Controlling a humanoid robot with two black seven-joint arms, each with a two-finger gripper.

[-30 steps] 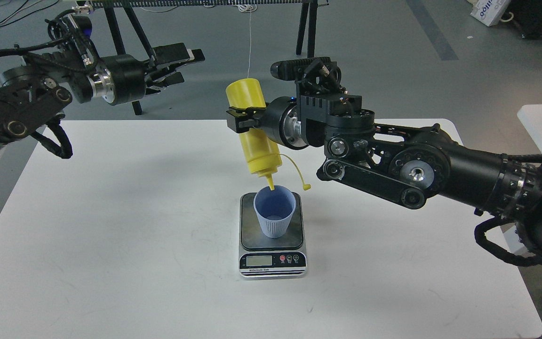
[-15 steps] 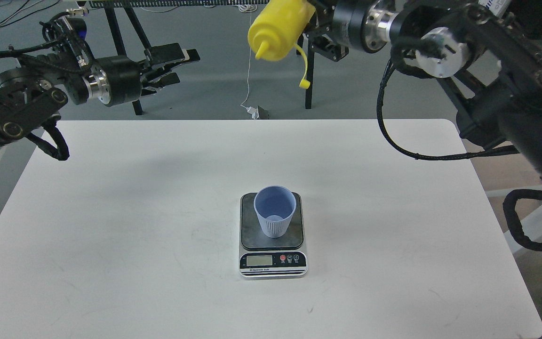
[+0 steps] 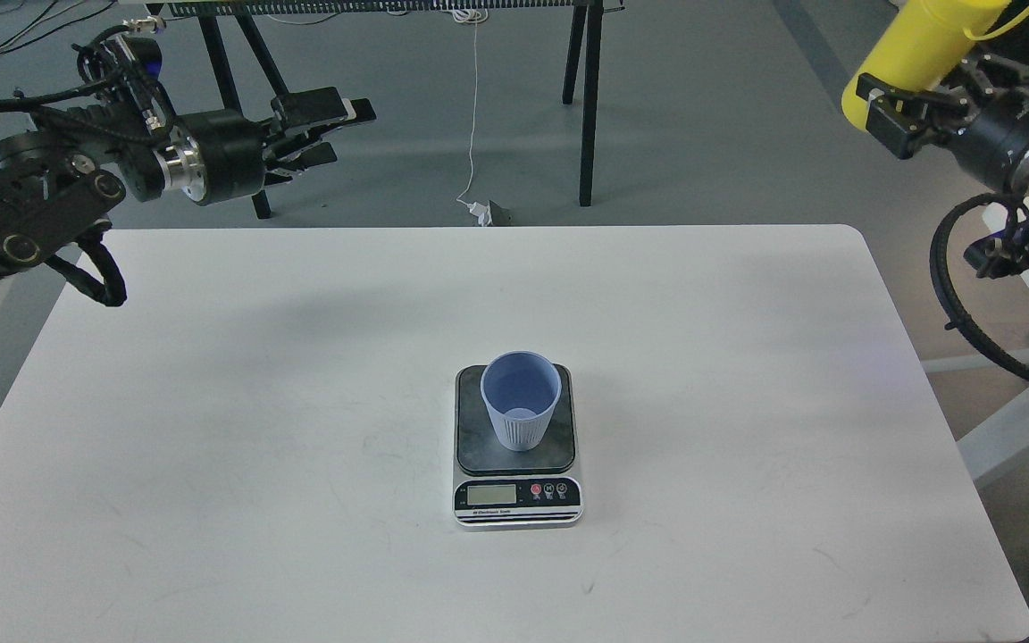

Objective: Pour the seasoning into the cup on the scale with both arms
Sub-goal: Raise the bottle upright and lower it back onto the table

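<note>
Two black robot arms hang above the white table [image 3: 211, 402]. The right gripper [image 3: 897, 112], up at the far right corner and off the table's edge, pinches the yellow plastic squeeze bottle [image 3: 916, 54]. The left gripper [image 3: 336, 129] hovers at the far left, fingers fully spread, holding nothing. Mid-table, the small ribbed blue-grey plastic cup [image 3: 522, 399] stands upright on the dark platform of the small silver-fronted digital scale [image 3: 517, 464].

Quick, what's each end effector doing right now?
Left end effector: open, holding nothing.
Right end effector: closed on the yellow seasoning bottle.
</note>
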